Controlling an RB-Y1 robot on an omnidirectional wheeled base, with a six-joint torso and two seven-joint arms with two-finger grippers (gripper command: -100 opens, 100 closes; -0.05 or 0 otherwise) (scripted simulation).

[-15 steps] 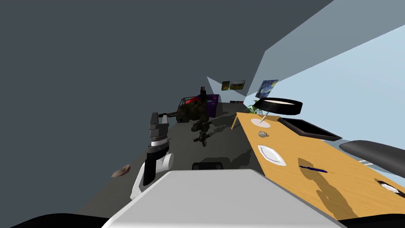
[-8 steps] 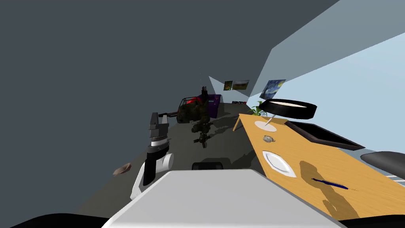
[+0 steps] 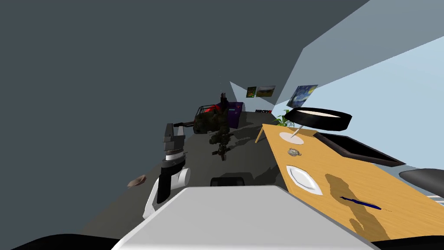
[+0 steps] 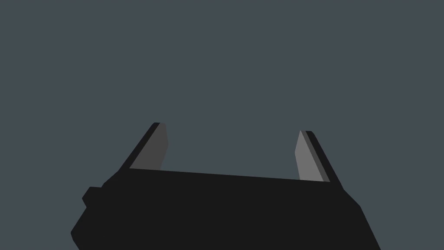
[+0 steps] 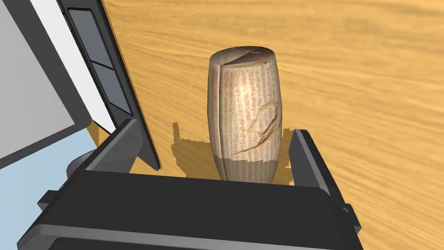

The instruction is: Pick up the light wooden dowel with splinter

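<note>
The robot's right pincer (image 5: pixel 215 128) stands wide around the pale, grain-marked dowel (image 5: pixel 245 100), which rests on the light wooden desk (image 5: pixel 368 87) between its fingers, with neither finger touching it. The grasp looks lined up but not yet made. The next move calls for closing squarely on its sides, then lifting. The left pincer (image 4: pixel 230 127) hangs wide and empty, away from the desk.

Wooden table (image 3: pixel 334 158) stands beside pale blue wall (image 3: pixel 399 87).
</note>
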